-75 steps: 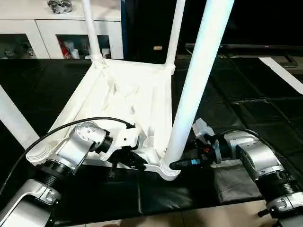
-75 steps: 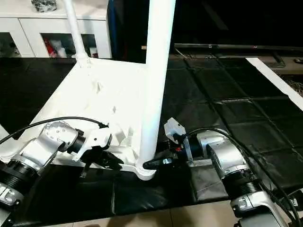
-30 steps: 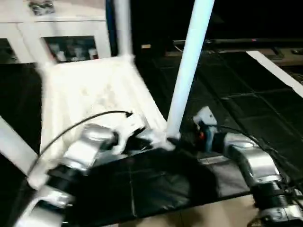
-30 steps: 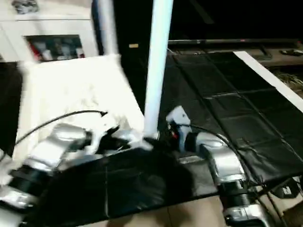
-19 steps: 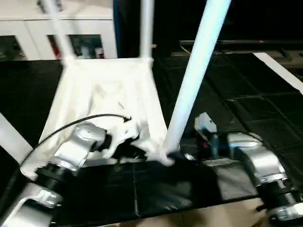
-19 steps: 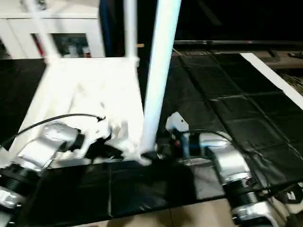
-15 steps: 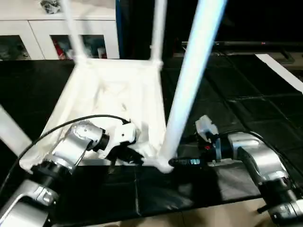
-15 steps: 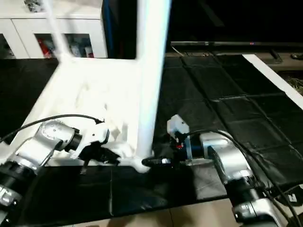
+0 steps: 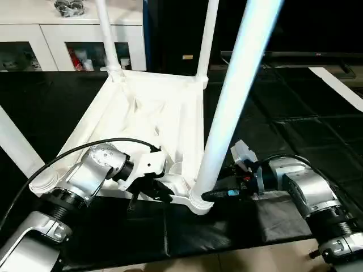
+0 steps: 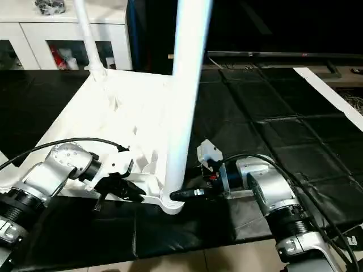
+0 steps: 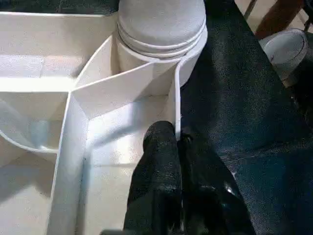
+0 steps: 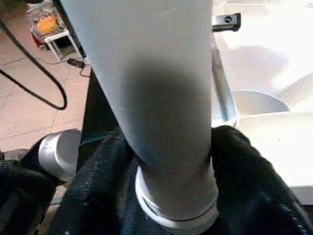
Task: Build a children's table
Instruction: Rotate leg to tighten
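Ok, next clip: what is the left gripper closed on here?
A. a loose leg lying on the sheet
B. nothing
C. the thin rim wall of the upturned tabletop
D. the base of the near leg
C: the left gripper is pinched shut on the thin rim wall of the tabletop, just beside the corner socket.

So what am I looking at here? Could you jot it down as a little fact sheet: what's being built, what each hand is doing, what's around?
Being built: children's table, upside down on a table covered with a black sheet
Legs: four white legs standing up from the corners
Left gripper: shut, pinching the tabletop's thin edge wall beside a corner socket
Right gripper: closed around the near right leg just above its socket
Background: white cabinet with glass doors
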Tool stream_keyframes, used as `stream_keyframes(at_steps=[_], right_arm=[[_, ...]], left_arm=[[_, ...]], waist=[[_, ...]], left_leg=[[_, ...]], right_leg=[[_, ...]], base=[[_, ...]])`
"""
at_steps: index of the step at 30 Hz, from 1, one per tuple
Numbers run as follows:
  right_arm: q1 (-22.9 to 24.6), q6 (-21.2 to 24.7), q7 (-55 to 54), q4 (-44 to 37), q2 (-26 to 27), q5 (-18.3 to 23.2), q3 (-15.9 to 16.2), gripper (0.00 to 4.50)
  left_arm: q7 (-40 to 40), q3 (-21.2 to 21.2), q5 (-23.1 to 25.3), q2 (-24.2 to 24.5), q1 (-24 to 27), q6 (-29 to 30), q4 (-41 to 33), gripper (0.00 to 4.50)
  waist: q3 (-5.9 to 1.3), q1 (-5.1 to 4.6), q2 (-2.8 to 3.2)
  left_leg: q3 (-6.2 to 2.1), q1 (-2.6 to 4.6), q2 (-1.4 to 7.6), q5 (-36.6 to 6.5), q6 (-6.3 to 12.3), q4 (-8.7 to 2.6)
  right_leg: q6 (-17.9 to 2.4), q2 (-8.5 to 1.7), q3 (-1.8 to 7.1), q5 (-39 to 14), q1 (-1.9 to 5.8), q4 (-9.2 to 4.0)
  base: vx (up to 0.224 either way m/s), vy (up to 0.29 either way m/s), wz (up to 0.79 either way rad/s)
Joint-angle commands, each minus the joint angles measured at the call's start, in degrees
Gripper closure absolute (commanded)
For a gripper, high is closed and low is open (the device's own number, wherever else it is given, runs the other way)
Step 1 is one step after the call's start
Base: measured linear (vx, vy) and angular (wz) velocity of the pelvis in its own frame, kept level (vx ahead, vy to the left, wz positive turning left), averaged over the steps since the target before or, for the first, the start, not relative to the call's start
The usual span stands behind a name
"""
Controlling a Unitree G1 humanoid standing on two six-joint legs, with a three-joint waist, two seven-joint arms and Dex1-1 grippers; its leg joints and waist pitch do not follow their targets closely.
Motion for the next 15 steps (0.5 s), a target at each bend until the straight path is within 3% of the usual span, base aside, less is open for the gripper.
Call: stream_keyframes(at_steps=[1,6,7,8,9,13,15], right_arm=[[-1.0,-0.5,0.4,0.6,-0.4,0.0,0.3,2.31],[-0.5,-0.3,0.9,0.2,-0.1,0.5,0.4,2.46],[0.0,0.0,0.9,-0.4,0.0,0.9,0.4,2.48],[0.0,0.0,0.9,-0.4,0.0,0.9,0.4,2.49],[1.0,0.3,0.2,-1.7,0.4,1.5,0.3,2.50],[3.8,1.2,-6.2,-4.2,2.8,1.6,-1.4,2.50],[4.8,2.4,-10.0,-5.2,4.1,1.3,-1.9,2.52]], left_arm=[[-2.6,-1.7,0.7,-0.2,-0.8,-1.0,-0.3,4.50],[-1.2,-1.1,0.6,-1.0,-0.8,-0.2,0.5,4.50],[-0.2,-0.7,0.3,-1.5,-0.8,0.7,0.7,4.50],[-0.2,-0.7,0.3,-1.5,-0.8,0.7,0.7,4.50],[1.7,0.2,-0.4,-2.6,-0.6,2.9,1.0,4.50],[7.8,3.0,-2.0,-5.3,0.3,8.4,0.5,4.50],[10.5,4.0,-2.4,-6.5,0.9,10.5,-0.4,4.50]], waist=[[-3.33,-0.23,0.03],[-3.33,-0.24,0.03],[-3.34,-0.20,0.57],[-3.33,-0.32,0.36],[-3.32,-0.22,0.73],[-3.32,-0.23,0.50],[-3.08,-0.53,0.35]], left_leg=[[0.32,-0.01,1.23,-9.7,1.97,-3.95],[0.33,0.03,1.22,-9.9,1.85,-3.95],[0.26,0.11,1.26,-9.9,1.73,-3.98],[0.34,0.04,1.23,-10.0,1.74,-3.96],[0.31,0.19,1.23,-10.5,1.56,-3.97],[0.31,0.30,1.21,-11.0,1.36,-3.98],[0.15,0.14,1.05,-12.7,0.75,-4.24]], right_leg=[[-12.4,-2.66,2.39,-12.2,3.21,-3.84],[-12.1,-2.65,2.42,-12.8,3.18,-3.91],[-12.2,-2.66,2.43,-12.7,3.13,-3.85],[-12.2,-2.57,2.43,-12.5,3.16,-3.95],[-12.5,-2.58,2.43,-12.4,3.09,-3.90],[-12.8,-2.56,2.49,-12.0,3.05,-3.97],[-11.1,-2.68,2.41,-16.5,3.19,-4.55]], base=[[0.000,0.000,0.00],[0.000,0.000,0.00],[0.000,0.000,0.00],[0.000,0.000,0.00],[0.000,0.000,0.00],[0.000,0.000,0.00],[0.000,0.000,0.00]])
